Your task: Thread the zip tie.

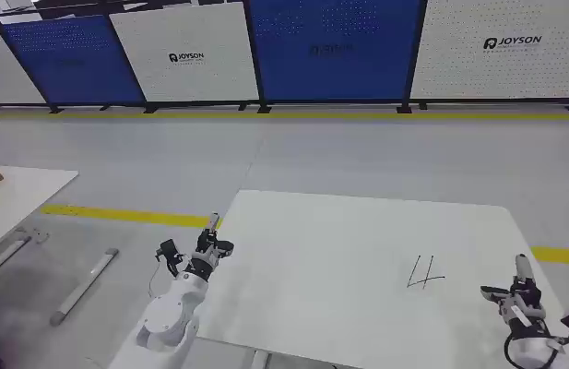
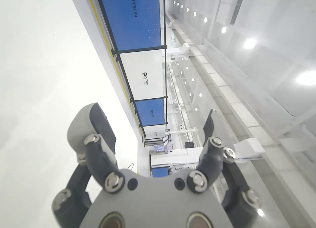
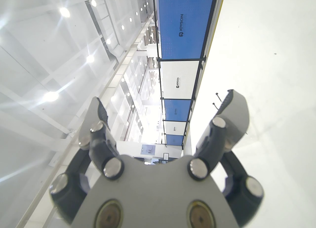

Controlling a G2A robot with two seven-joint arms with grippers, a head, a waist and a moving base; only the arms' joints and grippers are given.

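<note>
The zip ties (image 1: pixel 425 273) are lying loose and crossed over one another on the right part of the white table (image 1: pixel 339 304); how many there are is too fine to tell. No strap is looking looped or passed through a head, so the threading itself is judged as not yet begun.

The right gripper (image 3: pixel 165 110) is hanging near the table's right edge, near the ties but apart from them. Its jaws are standing wide and gripping nothing, and two tie heads (image 3: pixel 217 94) are showing just past one of its fingers (image 3: pixel 230 105).

The left gripper (image 2: pixel 158 125) is sitting at the table's left edge, well apart from the ties, with its jaws likewise spread and carrying nothing.

By this reading the whole job is waiting: a tie is needing to be picked up, its tail brought to its head, then fed through.
</note>
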